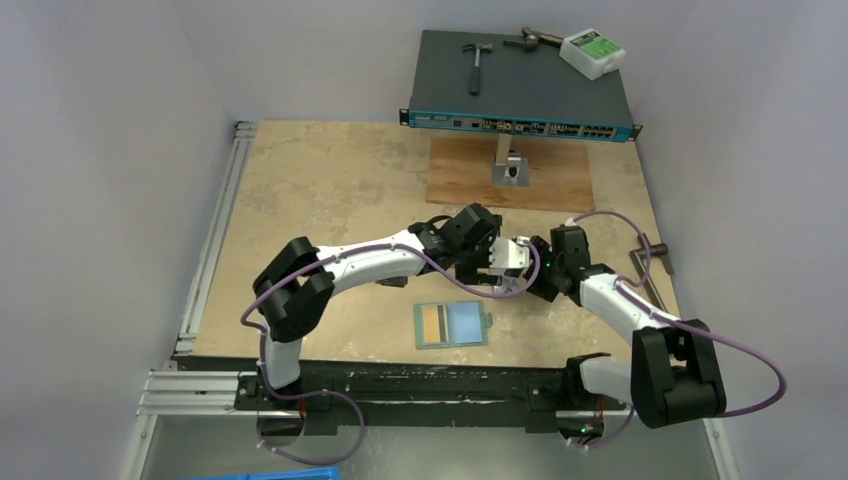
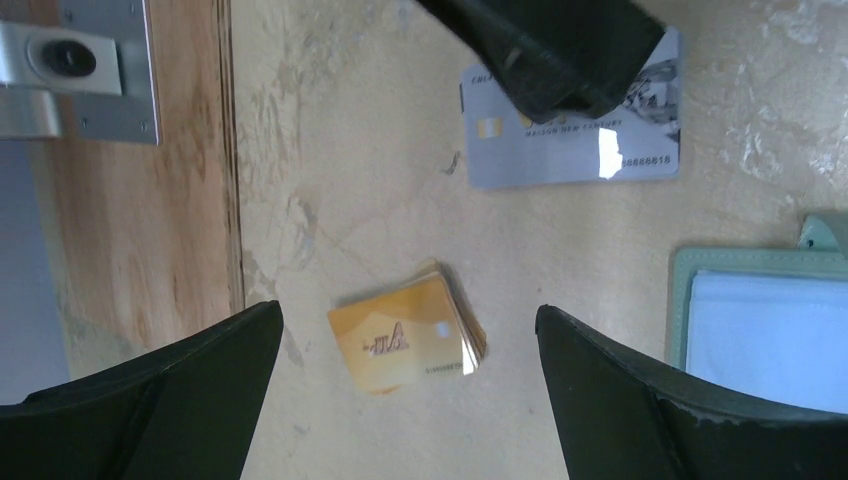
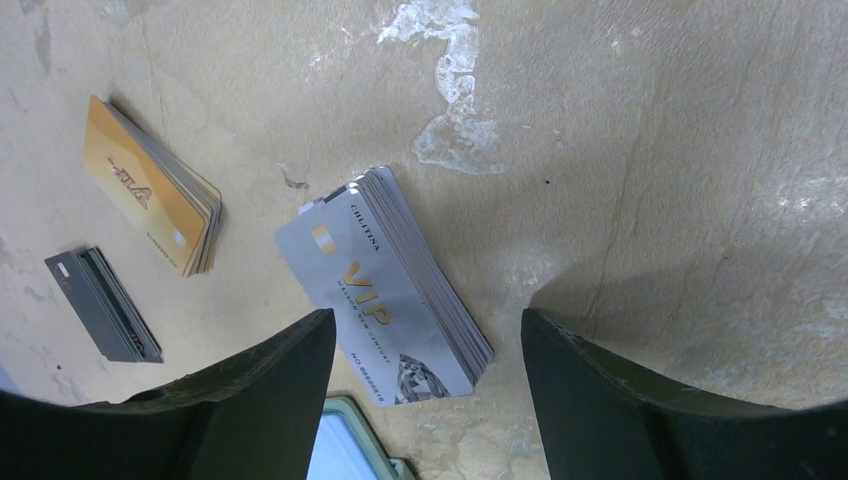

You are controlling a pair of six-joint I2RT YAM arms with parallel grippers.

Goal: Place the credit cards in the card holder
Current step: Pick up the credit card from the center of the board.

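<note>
The card holder [image 1: 451, 323] lies open on the table, teal with pale blue lining, with an orange card in its left pocket. Its edge also shows in the wrist views [image 2: 760, 330] [image 3: 350, 440]. Three stacks of credit cards lie beyond it: orange [image 2: 405, 335] [image 3: 150, 185], silver VIP [image 3: 385, 285] [image 2: 575, 140] and dark grey [image 3: 100, 305]. My left gripper [image 2: 408, 312] [image 1: 478, 262] hangs open above the orange stack. My right gripper [image 3: 425, 318] [image 1: 520, 258] is open, its fingers either side of the silver stack's near end without touching it. From above, the arms partly hide the stacks.
A wooden board [image 1: 545, 180] with a metal bracket [image 1: 510, 170] [image 2: 70, 65] lies behind the cards. Further back stands a network switch [image 1: 540, 95] carrying a hammer [image 1: 477, 62] and a white box [image 1: 592, 52]. The two grippers are close together.
</note>
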